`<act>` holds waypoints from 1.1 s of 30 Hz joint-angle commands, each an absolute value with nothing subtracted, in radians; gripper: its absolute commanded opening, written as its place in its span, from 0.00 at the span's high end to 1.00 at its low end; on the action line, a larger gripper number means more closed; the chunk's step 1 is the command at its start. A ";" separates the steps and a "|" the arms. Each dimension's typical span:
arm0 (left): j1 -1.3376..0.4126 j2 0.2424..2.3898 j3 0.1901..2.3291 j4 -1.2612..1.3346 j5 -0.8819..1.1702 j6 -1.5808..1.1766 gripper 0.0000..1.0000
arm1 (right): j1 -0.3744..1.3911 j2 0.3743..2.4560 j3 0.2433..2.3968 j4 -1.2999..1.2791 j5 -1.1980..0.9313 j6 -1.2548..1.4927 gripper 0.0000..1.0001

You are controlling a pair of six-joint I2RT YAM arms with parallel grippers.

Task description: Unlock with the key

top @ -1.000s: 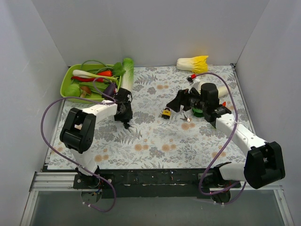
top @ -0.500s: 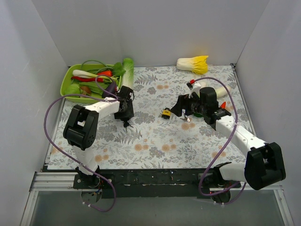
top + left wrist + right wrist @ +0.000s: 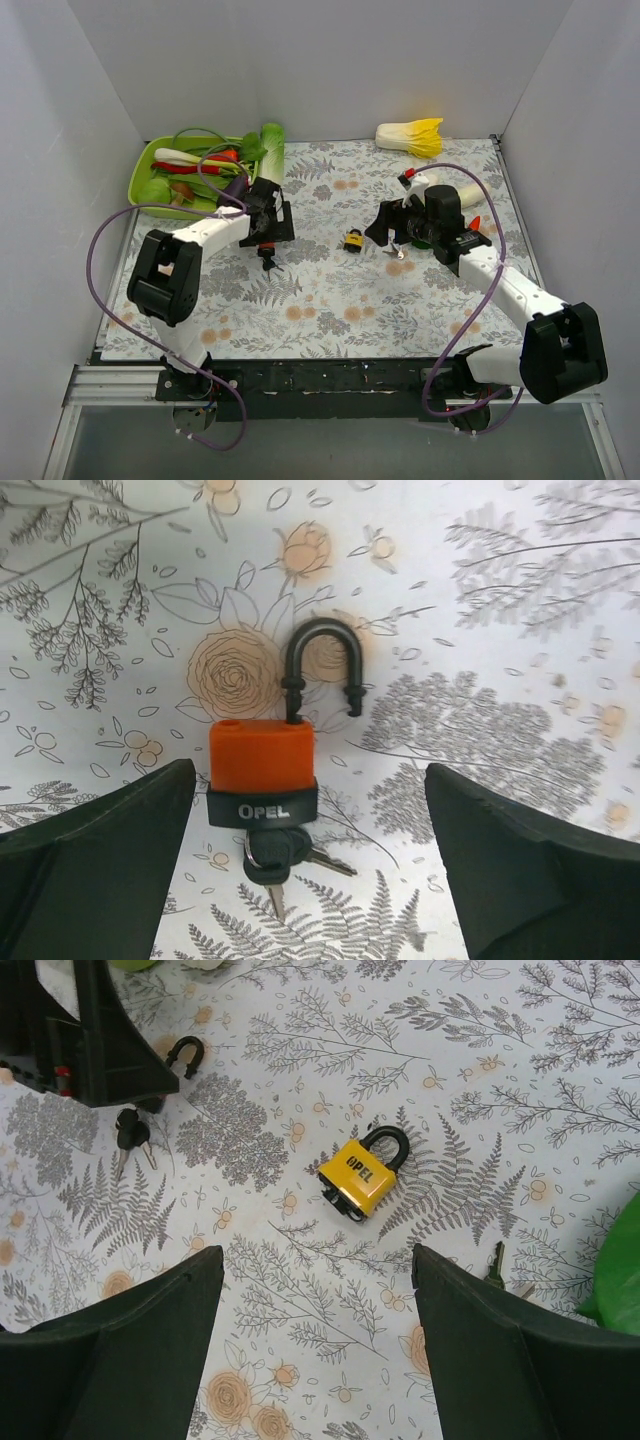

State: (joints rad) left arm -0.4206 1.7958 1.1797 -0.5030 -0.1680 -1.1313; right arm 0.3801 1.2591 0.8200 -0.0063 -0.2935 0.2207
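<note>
Orange padlock open, yellow one apparently not yet

The orange padlock [image 3: 262, 770] lies on the table [image 3: 330, 300], key [image 3: 272, 852] inserted and shackle [image 3: 320, 655] free at one leg. It sits between the spread, empty fingers of the left end effector [image 3: 310, 780]. The yellow padlock [image 3: 362, 1175] looks shut, with a loose key [image 3: 495, 1263] nearby. The right end effector [image 3: 318, 1270] hovers open, holding nothing.

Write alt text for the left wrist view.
An orange padlock lies flat on the floral cloth, its black shackle open with one end free of the body, and keys in its base. The left gripper is open, a dark finger in each lower corner, touching nothing.
</note>
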 commanded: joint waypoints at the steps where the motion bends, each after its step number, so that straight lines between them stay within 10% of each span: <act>1: -0.420 1.628 1.152 -0.396 -0.115 -1.079 0.02 | 0.408 1.295 0.825 0.023 -0.235 0.213 0.18; 13: -0.362 1.585 1.210 -0.192 0.317 -1.043 0.02 | 0.489 1.617 0.986 0.002 -0.089 0.265 0.18; 33: -0.357 1.529 1.150 -0.215 0.324 -1.019 0.02 | 0.632 1.879 1.176 -0.187 0.227 0.406 0.23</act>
State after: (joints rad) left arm -0.3614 1.5745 1.1416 -0.2100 0.2924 -1.0245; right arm 0.6079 1.8469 1.1347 -0.1501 0.1219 0.3733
